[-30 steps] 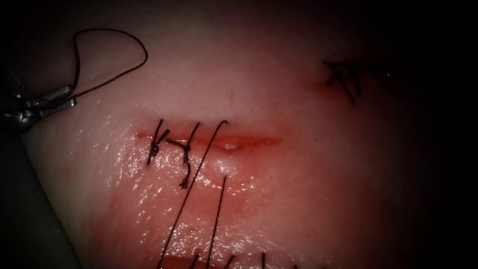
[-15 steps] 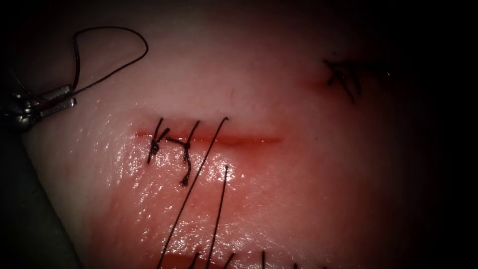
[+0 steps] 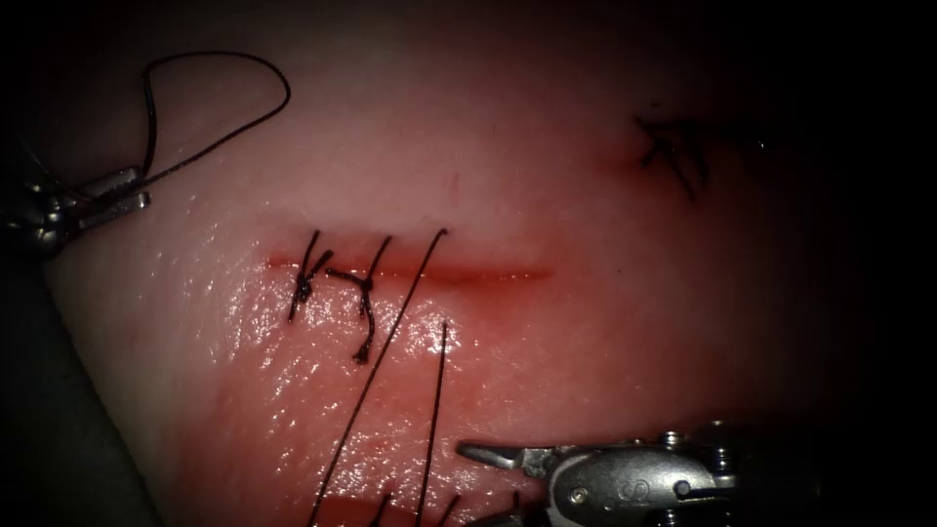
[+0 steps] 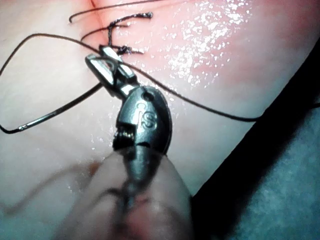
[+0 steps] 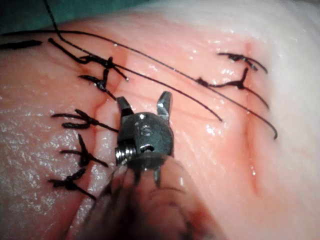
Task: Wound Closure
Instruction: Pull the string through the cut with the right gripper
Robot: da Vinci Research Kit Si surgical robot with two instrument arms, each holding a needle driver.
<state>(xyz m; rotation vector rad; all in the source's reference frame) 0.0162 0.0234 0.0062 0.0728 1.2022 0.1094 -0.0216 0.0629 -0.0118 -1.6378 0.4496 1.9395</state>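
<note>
The right tool [image 3: 483,485] is seen with its jaws spread wide and nothing held between them. The left tool [image 3: 102,195] is closed on the needle [image 3: 389,351], whose thread runs out from its far end in a dark, wiry loop. A pale, glinting length in the left wrist view, sticking out to the left of the left jaws and not driven in, is part of the needle. Two free strands lie just ahead of the open right tips, and they could be snagged or clamped by mistake if the jaws were moved forward without care. Because only this tool can cut, a strand could be severed too early. The thin, smooth needle might also slip from the left jaws under tension. The tissue is soft, wet and glistening, so a hard pull could drag the thread through the edge of the cut [image 3: 488,275]. Beyond the right tips, two knotted stitches [image 3: 337,288] with short, stiff tails are seen across the straight, narrow, reddened cut.
</note>
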